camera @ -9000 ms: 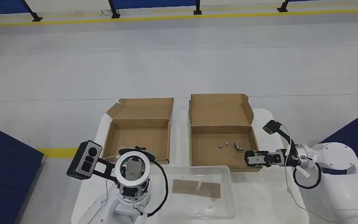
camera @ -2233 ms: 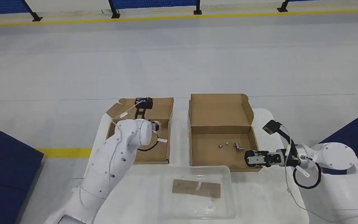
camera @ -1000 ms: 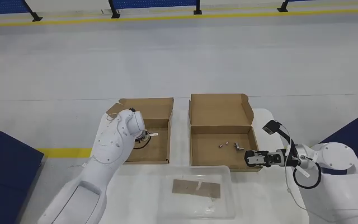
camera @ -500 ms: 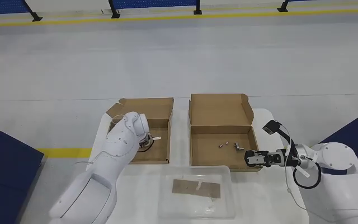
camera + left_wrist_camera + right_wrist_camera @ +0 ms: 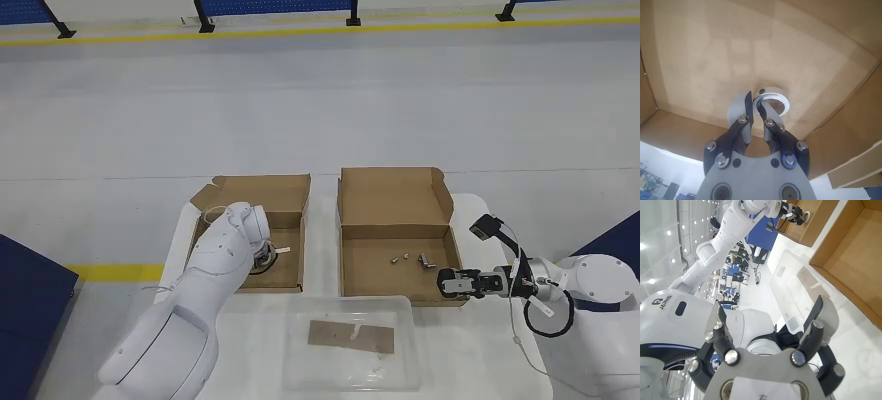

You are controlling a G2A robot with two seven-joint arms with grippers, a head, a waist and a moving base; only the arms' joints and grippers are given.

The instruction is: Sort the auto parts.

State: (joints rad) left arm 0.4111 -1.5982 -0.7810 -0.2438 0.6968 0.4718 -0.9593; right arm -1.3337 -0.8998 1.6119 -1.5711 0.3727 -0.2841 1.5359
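A silver metal ring (image 5: pixel 775 94) sits low over the floor of the left cardboard box (image 5: pixel 288 265), near its front wall. My left gripper (image 5: pixel 754 102) is shut on the ring's wall, one finger inside the ring and one outside. From above, the left gripper (image 5: pixel 262 258) is inside that box, mostly hidden by the arm. Several small metal parts (image 5: pixel 412 258) lie in the right cardboard box (image 5: pixel 380 272). My right gripper (image 5: pixel 447 284) stands open and holds nothing at that box's front right corner; its jaws (image 5: pixel 768 302) are wide apart.
A clear plastic tray (image 5: pixel 352 301) stands in front of the boxes, with a flat brown cardboard piece (image 5: pixel 350 336) and a small scrap in it. Both box lids stand up at the back. The white table (image 5: pixel 465 350) ends close to the right arm.
The left arm has swung from the front of the table over the left box and lowered into it with the ring. The right arm has not moved.
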